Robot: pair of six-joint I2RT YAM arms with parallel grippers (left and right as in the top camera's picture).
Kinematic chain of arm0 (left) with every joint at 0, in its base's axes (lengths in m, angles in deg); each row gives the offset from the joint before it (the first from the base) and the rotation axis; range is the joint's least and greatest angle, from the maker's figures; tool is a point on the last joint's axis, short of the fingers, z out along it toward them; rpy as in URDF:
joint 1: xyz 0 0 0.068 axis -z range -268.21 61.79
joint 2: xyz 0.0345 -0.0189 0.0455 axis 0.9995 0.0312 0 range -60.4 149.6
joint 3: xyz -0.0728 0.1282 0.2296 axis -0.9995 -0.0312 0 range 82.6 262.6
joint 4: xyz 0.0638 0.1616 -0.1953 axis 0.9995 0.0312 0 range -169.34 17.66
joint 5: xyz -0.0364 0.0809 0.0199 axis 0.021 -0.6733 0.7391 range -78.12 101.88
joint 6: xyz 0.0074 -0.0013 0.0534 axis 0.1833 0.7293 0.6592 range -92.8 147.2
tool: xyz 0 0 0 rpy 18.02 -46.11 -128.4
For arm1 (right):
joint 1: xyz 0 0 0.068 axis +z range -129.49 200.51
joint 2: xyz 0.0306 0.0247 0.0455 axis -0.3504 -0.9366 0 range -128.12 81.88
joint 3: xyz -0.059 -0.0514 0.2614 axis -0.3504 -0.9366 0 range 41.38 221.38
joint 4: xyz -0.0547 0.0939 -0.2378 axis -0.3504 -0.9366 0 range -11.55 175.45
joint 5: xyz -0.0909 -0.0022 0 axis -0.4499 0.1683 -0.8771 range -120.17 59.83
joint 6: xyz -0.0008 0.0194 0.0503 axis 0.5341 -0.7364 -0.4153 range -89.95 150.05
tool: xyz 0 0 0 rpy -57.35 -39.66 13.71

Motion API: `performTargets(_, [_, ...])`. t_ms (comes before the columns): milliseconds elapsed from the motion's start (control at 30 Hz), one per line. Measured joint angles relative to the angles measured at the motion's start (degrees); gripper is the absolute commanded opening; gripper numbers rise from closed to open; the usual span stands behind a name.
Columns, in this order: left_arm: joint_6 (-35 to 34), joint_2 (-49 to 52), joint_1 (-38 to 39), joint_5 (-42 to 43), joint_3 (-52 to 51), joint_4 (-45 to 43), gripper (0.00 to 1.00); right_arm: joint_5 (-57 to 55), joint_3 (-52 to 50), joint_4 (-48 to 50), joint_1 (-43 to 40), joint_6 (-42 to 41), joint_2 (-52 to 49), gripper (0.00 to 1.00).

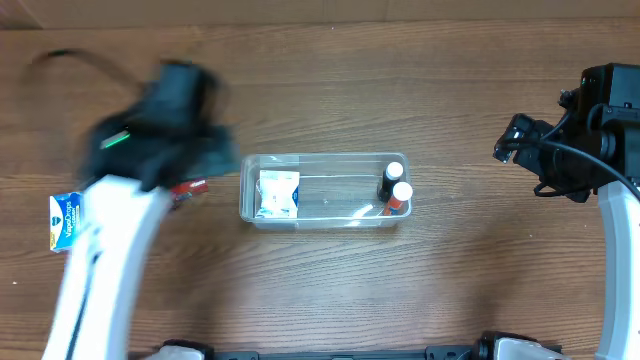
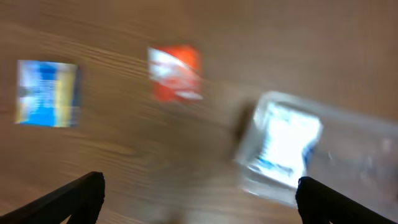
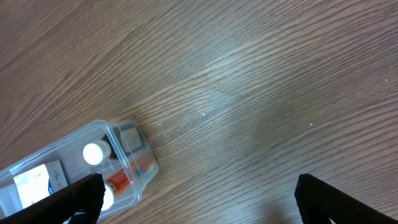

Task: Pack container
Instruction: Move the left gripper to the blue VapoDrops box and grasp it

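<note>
A: What is in the container [image 1: 320,157]?

B: A white packet [image 1: 278,193] lies at its left end. 2 white-capped bottles stand at its right end, a dark bottle [image 1: 395,171] and, touching it, a red-bodied bottle [image 1: 401,191]. The middle is bare.

A: And where is it relative to the grippers?

B: It sits mid-table. The left gripper [image 2: 200,182] is spread wide with nothing between its fingers. Its view is blurred, with the container ahead near the right-hand finger. The right gripper [image 3: 199,180] is also spread and empty, well apart to the container's right. The bottle end and the white packet show in its view, at the lower left.

A: And the surface?

B: A brown wood-grain table [image 1: 320,80]. A red packet [image 1: 190,187] lies just left of the container, and a blue-and-white box [image 1: 65,220] is farther left.
</note>
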Motion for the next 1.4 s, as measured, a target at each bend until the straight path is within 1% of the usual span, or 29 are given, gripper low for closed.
performTargets(67, [0.85,-3.50,-7.91,-1.46,0.70,0.79,1.00,0.02,0.00,0.02,0.00,-0.02,0.00,1.00])
performTargets(133, [1.81,-4.48,-16.00,-2.25,0.72,1.44,1.00,0.02,0.00,0.00,0.00,0.00,0.00,1.00])
performTargets(200, [2.64,-3.91,-23.06,-2.69,0.20,0.57,1.00,0.00,0.00,-0.02,0.00,0.00,0.00,1.00])
performTargets(300, [4.85,-1.70,-33.75,-3.13,-2.82,-3.28,1.00,0.02,0.00,0.00,0.00,0.00,0.00,1.00])
performTargets(367, [6.64,0.44,-39.47,-3.39,-5.38,-6.60,1.00,0.02,0.00,-0.02,0.00,0.00,0.00,1.00])
performTargets(467, [9.31,4.44,-44.19,-3.56,-8.02,-10.34,1.00,0.00,0.00,-0.02,0.00,0.00,0.00,1.00])
performTargets(567, [13.00,9.97,-46.58,-3.58,-8.94,-13.20,1.00,0.02,0.00,-0.02,0.00,0.00,0.00,1.00])
performTargets(700, [18.45,16.70,-47.30,-3.21,-9.20,-16.37,1.00,0.02,0.00,-0.02,0.00,0.00,0.00,1.00])
performTargets(833, [25.62,22.14,-47.30,-0.07,-9.35,-19.47,1.00,0.00,0.00,0.00,0.00,0.02,0.00,1.00])
performTargets(1067, [35.17,27.47,-47.30,4.02,-9.42,-22.08,1.00,0.00,0.00,-0.02,0.00,0.04,0.00,1.00])
performTargets(1100, [37.38,28.92,-47.30,5.40,-9.42,-22.32,1.00,0.00,0.00,-0.02,0.00,0.09,0.00,1.00])
performTargets(1400, [41.55,34.58,-47.30,7.69,-9.42,-23.15,1.00,0.00,0.00,0.00,0.00,0.92,0.00,1.00])
